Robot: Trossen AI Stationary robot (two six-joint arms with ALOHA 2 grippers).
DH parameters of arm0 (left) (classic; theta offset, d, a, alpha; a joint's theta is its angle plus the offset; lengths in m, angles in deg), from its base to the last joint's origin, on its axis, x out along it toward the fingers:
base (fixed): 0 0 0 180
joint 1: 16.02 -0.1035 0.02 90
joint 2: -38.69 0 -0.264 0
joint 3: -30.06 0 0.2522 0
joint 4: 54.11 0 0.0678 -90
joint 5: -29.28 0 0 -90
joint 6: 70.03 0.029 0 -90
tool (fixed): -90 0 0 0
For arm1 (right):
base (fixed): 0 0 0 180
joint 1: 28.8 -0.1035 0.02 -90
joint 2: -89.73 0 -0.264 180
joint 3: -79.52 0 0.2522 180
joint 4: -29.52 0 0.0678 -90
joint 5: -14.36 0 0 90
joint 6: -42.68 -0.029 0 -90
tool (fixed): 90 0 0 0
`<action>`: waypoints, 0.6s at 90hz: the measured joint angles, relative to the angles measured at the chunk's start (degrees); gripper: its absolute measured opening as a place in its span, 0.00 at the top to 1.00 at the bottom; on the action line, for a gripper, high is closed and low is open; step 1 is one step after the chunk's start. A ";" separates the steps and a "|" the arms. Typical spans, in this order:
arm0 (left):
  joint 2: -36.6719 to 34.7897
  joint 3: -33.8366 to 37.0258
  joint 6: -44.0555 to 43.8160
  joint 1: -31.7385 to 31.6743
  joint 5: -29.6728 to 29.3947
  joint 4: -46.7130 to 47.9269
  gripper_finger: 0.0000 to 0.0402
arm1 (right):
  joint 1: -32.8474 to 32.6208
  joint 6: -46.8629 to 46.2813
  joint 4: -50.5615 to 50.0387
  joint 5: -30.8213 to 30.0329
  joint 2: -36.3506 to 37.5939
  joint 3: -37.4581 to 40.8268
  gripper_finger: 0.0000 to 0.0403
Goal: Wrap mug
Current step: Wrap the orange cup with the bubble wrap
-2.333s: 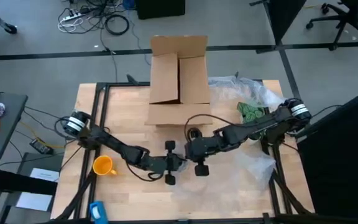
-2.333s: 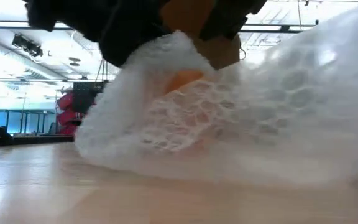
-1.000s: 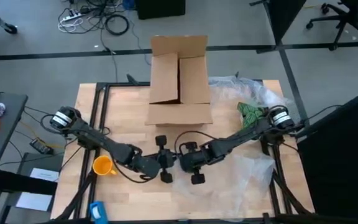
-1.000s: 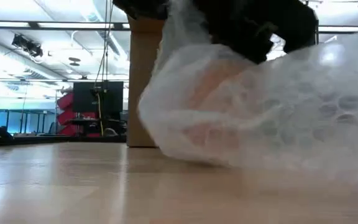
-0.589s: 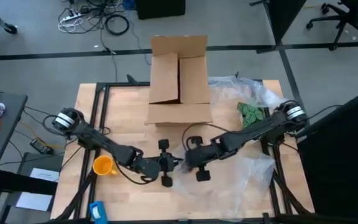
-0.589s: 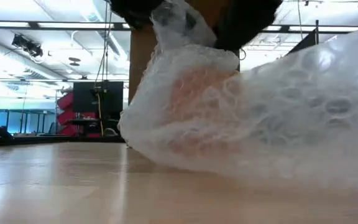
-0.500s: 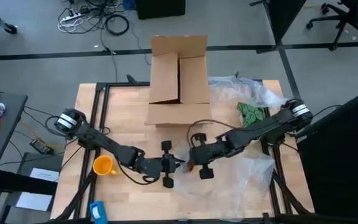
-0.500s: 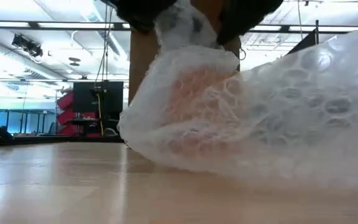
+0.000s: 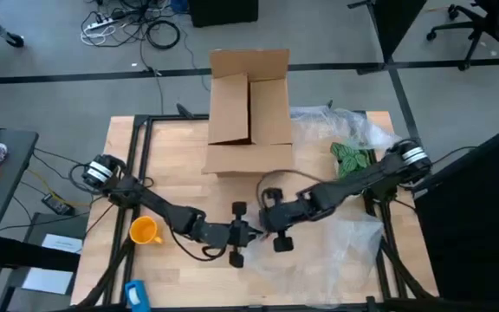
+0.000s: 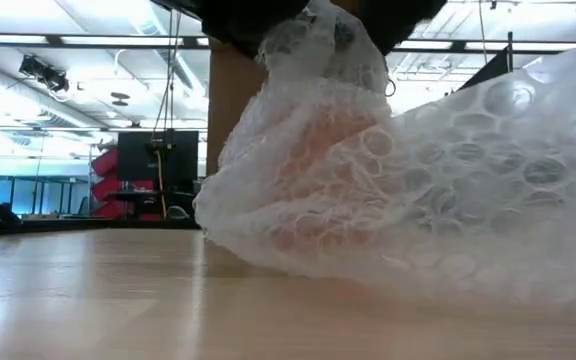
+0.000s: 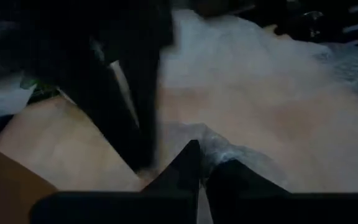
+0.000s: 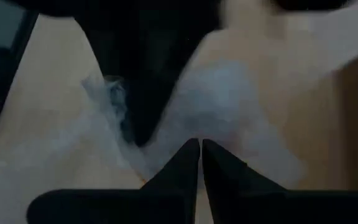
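Low view: bubble wrap (image 10: pixel 388 190) bubbly, translucent, bunched w/ orange tint | mug (image 9: pixel 144 230) out of view | both grippers (image 9: pixel 243 234) (image 9: pixel 267 224) clenched on wrap | bundle peak rose vs 0.5 s ago.

An open brown cardboard box (image 9: pixel 249 108) stands at the far middle of the light wooden bench (image 9: pixel 171 178). A green crumpled item (image 9: pixel 351 157) lies right of it, on clear crinkly plastic (image 9: pixel 345 121).

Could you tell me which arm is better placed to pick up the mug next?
Left. The mug lies beside the left arm; the left gripper and right gripper both pinch the bubble wrap mid-table, the right farther from the mug.
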 joint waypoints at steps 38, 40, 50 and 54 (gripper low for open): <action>-7.83 -10.82 -1.16 1.58 1.67 36.30 0.68 | 1.64 -1.08 4.54 10.62 -7.23 -0.02 1.00; -8.21 -11.21 -2.26 1.78 1.49 38.22 0.68 | 1.59 -1.11 4.54 10.88 -7.68 -0.02 1.00; -9.28 -11.13 -7.45 3.37 1.47 44.44 0.67 | 1.77 -1.27 5.47 11.32 -9.91 -0.09 1.00; -9.28 -10.59 -9.07 3.93 1.53 44.30 0.67 | 2.03 -1.18 5.13 11.33 -10.59 -0.11 1.00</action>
